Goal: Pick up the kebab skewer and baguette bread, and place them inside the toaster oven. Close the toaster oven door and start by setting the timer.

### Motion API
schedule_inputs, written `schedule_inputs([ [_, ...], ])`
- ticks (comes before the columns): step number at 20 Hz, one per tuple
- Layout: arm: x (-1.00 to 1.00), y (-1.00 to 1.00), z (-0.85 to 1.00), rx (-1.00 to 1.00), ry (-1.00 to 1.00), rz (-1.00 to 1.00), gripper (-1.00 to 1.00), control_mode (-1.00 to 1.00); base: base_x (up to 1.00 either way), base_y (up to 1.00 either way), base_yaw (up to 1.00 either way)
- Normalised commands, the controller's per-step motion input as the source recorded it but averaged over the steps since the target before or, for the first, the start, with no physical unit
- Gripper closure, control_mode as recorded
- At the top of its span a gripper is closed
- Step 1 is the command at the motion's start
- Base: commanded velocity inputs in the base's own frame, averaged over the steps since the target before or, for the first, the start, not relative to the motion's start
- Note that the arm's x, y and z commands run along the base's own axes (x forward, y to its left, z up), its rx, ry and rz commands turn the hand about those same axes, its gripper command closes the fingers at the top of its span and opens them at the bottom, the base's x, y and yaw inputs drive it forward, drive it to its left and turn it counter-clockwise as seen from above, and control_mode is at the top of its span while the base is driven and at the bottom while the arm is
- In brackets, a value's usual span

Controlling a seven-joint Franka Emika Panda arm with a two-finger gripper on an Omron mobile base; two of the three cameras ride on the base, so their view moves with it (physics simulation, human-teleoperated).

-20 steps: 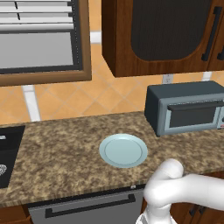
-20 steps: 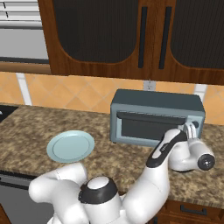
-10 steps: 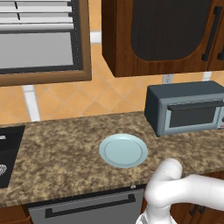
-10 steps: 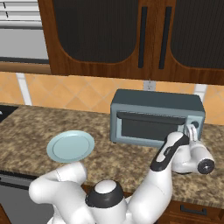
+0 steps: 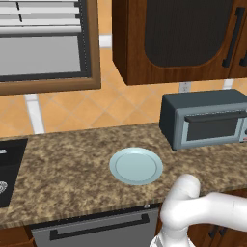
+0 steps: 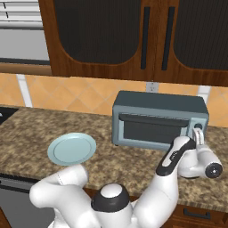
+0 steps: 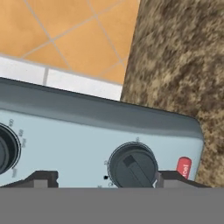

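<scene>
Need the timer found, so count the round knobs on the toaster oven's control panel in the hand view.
2. One dark knob sits between the gripper fingertips, beside a red button. A second knob is cut off at the picture's left edge. More may lie beyond that edge.

A home kitchen: dark wooden wall cabinets (image 6: 133, 40) hang above a toaster oven (image 6: 159, 119) on a speckled granite counter (image 5: 67, 173), orange tiled backsplash (image 5: 120, 106) behind it.

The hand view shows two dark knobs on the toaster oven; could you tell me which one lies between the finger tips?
The whole knob beside the red button; the other knob is cut off by the frame's edge.
</scene>
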Motion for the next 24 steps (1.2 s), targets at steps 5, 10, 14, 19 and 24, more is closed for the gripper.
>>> schedule_inputs([
  [5,0.00,-0.03,-0.16,0.00,0.00,0.00,-1.00,-1.00,0.00,0.00,0.00],
  [10,-0.01,-0.02,-0.20,-0.01,0.00,-0.02,-1.00,-1.00,0.00,0.00,0.00],
  [14,-0.03,0.00,-0.21,-0.03,-0.03,-0.04,-1.00,-1.00,0.00,0.00,0.00],
  [19,0.05,0.00,-0.15,-0.06,-0.04,-0.03,-1.00,-1.00,0.00,0.00,0.00],
  [24,0.18,-0.01,0.00,-0.03,-0.08,-0.02,-1.00,-1.00,0.00,0.00,0.00],
])
